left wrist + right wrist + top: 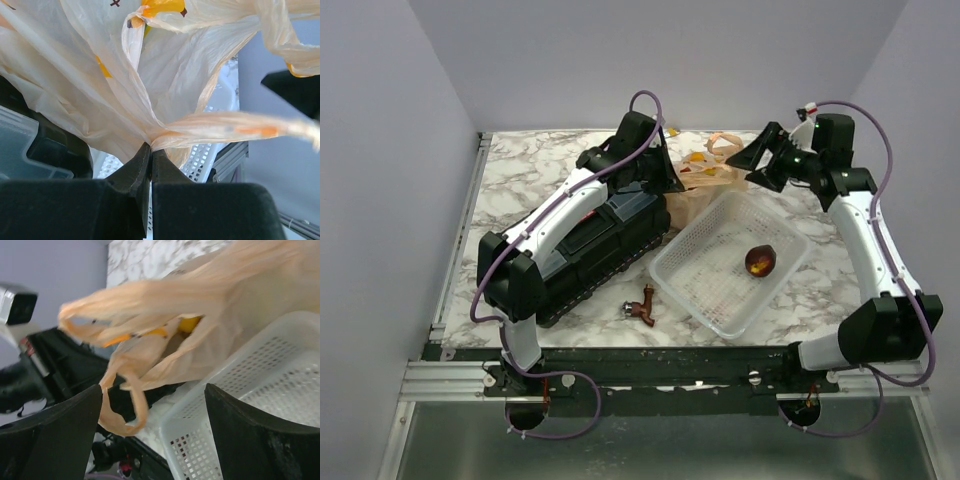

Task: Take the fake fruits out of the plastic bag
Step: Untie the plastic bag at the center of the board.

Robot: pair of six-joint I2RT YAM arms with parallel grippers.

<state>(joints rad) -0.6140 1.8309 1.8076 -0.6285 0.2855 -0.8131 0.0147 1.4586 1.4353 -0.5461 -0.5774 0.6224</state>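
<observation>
The plastic bag (705,182), tan and crinkly with yellow-orange banana prints, lies at the far edge of the white mesh basket (667,268). My left gripper (672,186) is shut on a bunched fold of the bag (175,75), with the jaws pinching the film at their tips (151,147). My right gripper (752,165) is open and empty, just right of the bag's loose handles (125,405), and its jaws stand wide apart (155,390). The bag's mouth (235,340) faces it. No fake fruits show clearly in the bag; a yellow patch inside the mouth may be print or fruit.
A maroon-brown glossy fruit (761,261) lies in the basket. A black toolbox (610,250) sits under my left arm, left of the basket. A small brown object (642,307) lies on the marble table near the front edge. The basket rim (240,365) is just below the bag.
</observation>
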